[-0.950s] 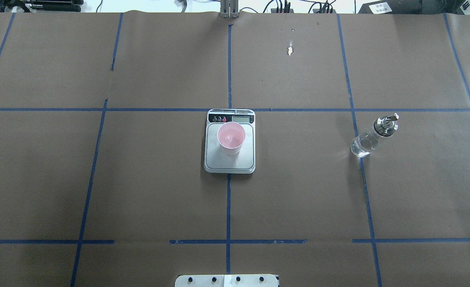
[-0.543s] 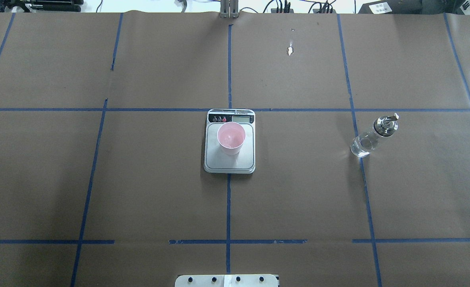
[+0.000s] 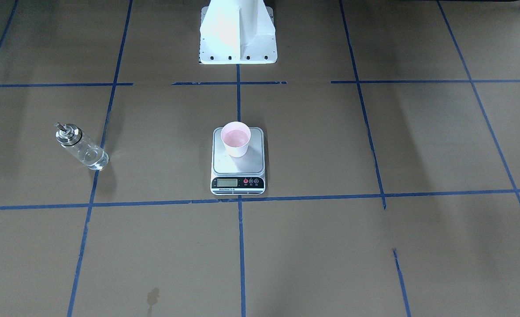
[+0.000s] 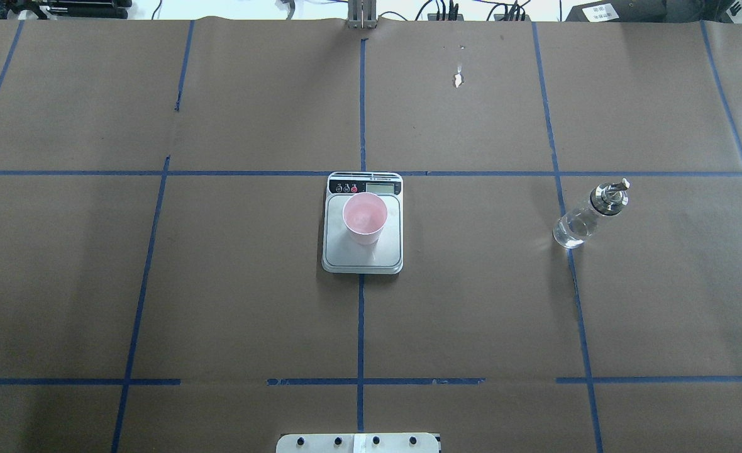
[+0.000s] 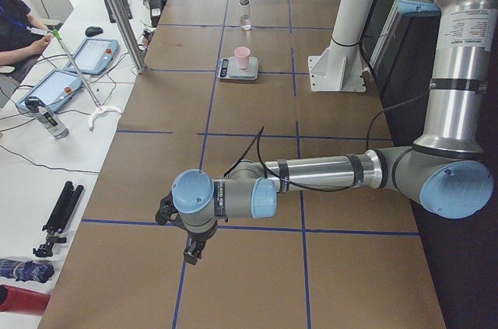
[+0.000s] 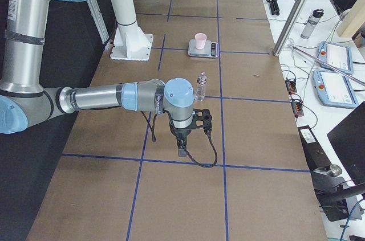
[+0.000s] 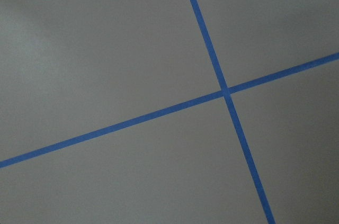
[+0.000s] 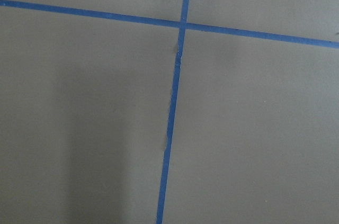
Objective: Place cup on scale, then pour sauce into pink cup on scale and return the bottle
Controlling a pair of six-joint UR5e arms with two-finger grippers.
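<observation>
Nothing has moved on the table (image 4: 232,302) since the earlier overhead pictures: scale, bottle and cup lie as before. Brown paper covers it, crossed by blue tape lines (image 4: 359,327). Both arms hang high over the table, well apart from the task's things. The left gripper (image 5: 190,256) and the right gripper (image 6: 181,151) show only in the side views, and their claws stand wide open. The scale (image 4: 385,253) sits mid-table, display at the far end. The glass bottle (image 4: 580,220) stands upright, well off to the right. The pink cup (image 4: 365,219) stands upright on the scale's platform.
</observation>
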